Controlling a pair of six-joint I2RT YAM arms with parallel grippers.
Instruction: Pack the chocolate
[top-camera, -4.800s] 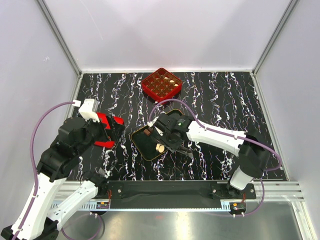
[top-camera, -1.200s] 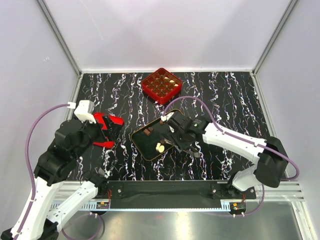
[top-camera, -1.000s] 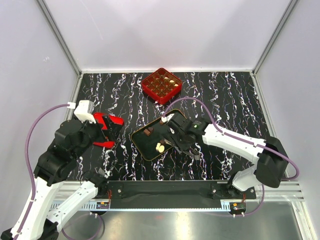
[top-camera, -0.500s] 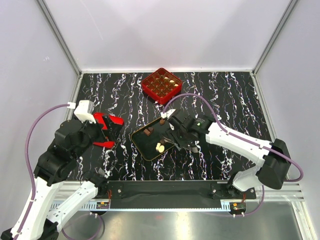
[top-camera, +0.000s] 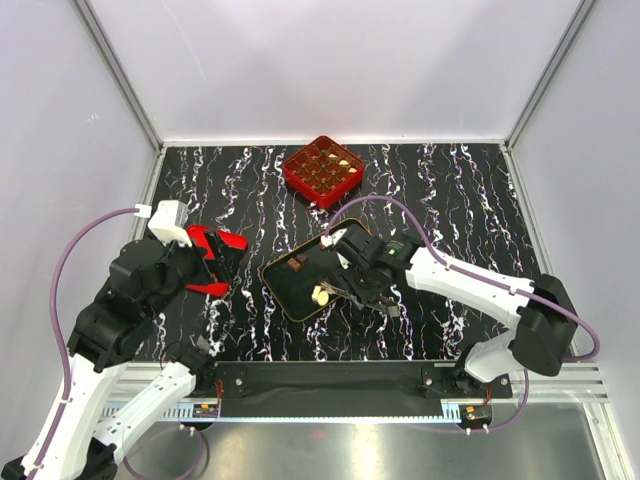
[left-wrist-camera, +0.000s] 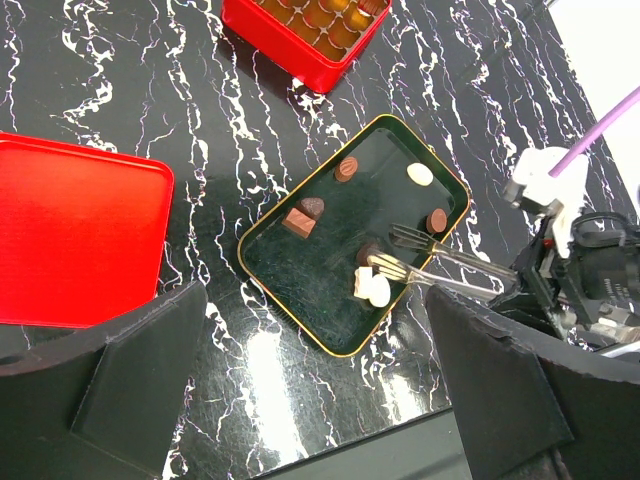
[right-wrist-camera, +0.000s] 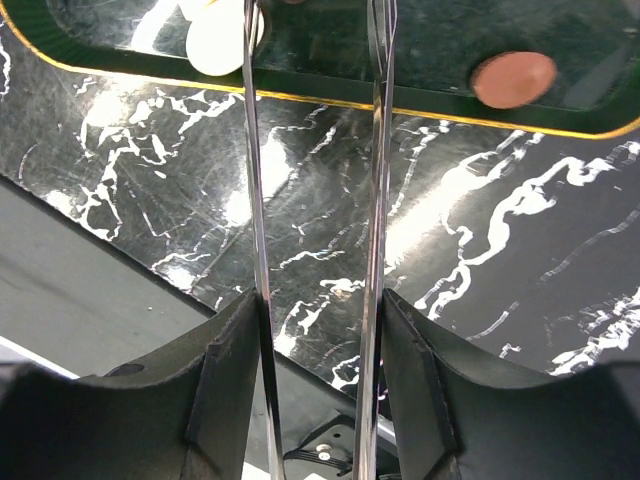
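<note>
Brown and cream chocolate pieces (left-wrist-camera: 346, 168) lay loose in the gold-rimmed tray (left-wrist-camera: 290, 275), one dark piece (left-wrist-camera: 368, 252) just off the prongs (left-wrist-camera: 402, 238) of the right end effector (left-wrist-camera: 398, 252), which stood open. I judged the prongs should straddle that piece, away from the cream pieces (left-wrist-camera: 375, 290) beside, then close gently. The right arm (top-camera: 470, 280) was stretched low over the surface (top-camera: 450, 190); the left end effector (left-wrist-camera: 315, 290) hung open above the red lid (left-wrist-camera: 75, 240).
</note>
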